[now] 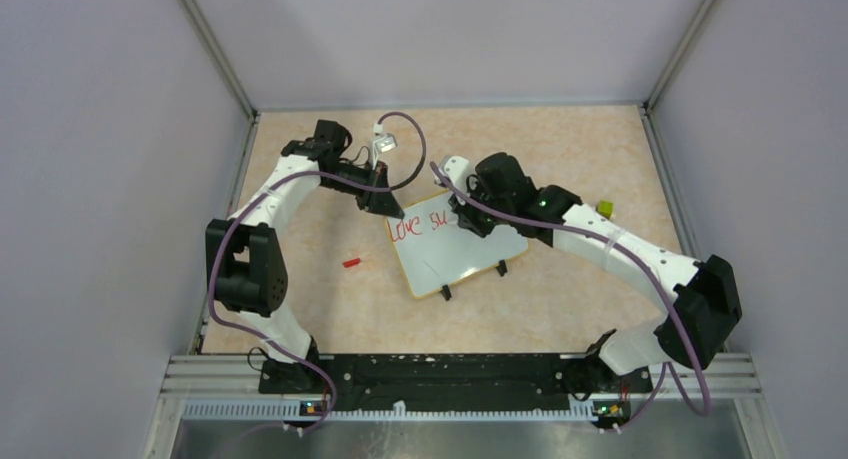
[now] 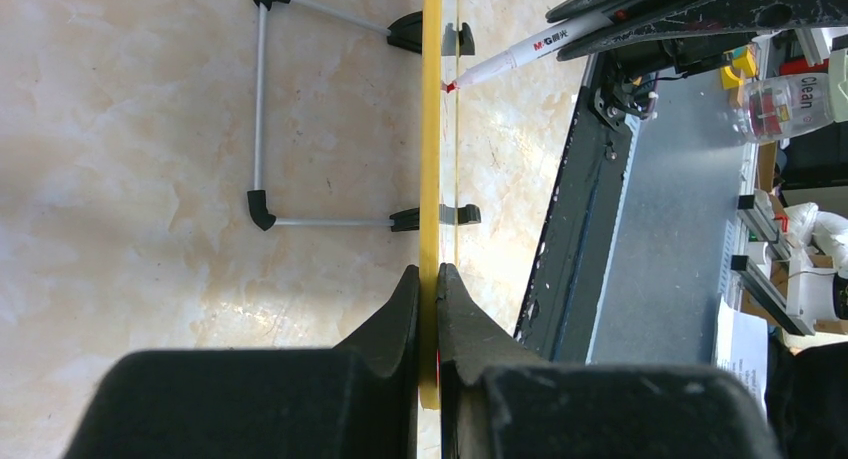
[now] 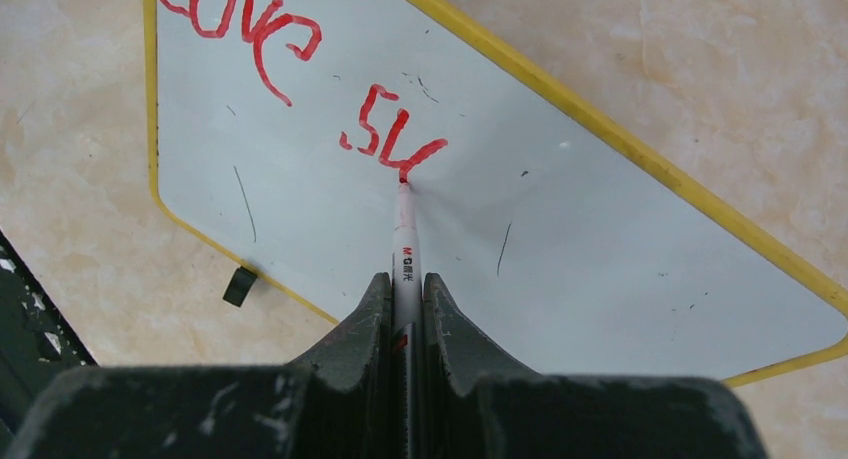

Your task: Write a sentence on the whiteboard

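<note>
The whiteboard (image 1: 462, 247) with a yellow rim stands tilted mid-table on its wire stand (image 2: 262, 109). The sentence (image 1: 420, 225) in red reads "Love su" (image 3: 385, 139). My left gripper (image 1: 381, 201) is shut on the board's far-left rim (image 2: 431, 179), seen edge-on in the left wrist view. My right gripper (image 1: 462, 219) is shut on a white red-ink marker (image 3: 404, 241). The marker's tip touches the board at the end of the "u". The marker also shows in the left wrist view (image 2: 530, 51).
A red marker cap (image 1: 351, 262) lies on the table left of the board. A small yellow-green object (image 1: 604, 208) sits behind my right arm. The board's black clip feet (image 1: 446, 292) face the near edge. Grey walls close in the table.
</note>
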### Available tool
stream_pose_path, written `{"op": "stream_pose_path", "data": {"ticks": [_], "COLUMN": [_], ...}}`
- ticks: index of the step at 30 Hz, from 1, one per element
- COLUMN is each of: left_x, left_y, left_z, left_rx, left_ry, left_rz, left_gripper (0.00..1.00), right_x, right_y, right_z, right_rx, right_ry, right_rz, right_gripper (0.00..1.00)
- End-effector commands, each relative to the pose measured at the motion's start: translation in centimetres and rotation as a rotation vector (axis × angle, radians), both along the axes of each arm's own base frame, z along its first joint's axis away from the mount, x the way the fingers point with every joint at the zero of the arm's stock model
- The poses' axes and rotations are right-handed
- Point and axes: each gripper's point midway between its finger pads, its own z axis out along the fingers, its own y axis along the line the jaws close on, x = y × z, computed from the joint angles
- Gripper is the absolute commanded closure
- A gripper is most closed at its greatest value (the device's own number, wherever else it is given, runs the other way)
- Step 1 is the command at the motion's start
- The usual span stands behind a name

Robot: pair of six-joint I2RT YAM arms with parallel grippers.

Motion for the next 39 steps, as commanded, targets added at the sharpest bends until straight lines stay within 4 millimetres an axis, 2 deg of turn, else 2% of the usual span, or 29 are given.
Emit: {"op": "stream_pose_path", "data": {"ticks": [1, 6, 11, 18, 28, 39], "left_x": [-0.7, -0.5, -0.1, 0.8, 1.1, 1.3], "left_y": [-0.1, 0.0, 0.0, -0.2, -0.6, -0.8], "left_z": [-0.7, -0.6, -0.7, -0.5, -0.7, -0.8], "left_rx": [0.039, 0.044, 0.058, 0.072, 0.077, 0.090], "left_ry": [0.000, -0.009, -0.012, -0.030, -0.024, -0.032], "left_rz": [-0.011, -0.019, -0.028, -0.039, -0.059, -0.065], "left_gripper": [1.00, 1.00, 1.00, 1.00, 1.00, 1.00], "right_x": [-0.1, -1.6, -2.0, -0.4, 0.7, 2.4], "right_y": [-0.2, 0.4, 0.3, -0.7, -0.5, -1.3], "right_z": [2.4, 4.3, 5.5, 6.0, 6.2, 4.7], "right_rx": [0.021, 0.073, 0.107, 0.137, 0.162, 0.118], "right_ry": [-0.043, -0.022, -0.007, -0.024, -0.067, -0.109], "right_rz": [0.017, 0.089, 0.103, 0.057, 0.035, -0.041], "right_gripper": [1.00, 1.00, 1.00, 1.00, 1.00, 1.00]}}
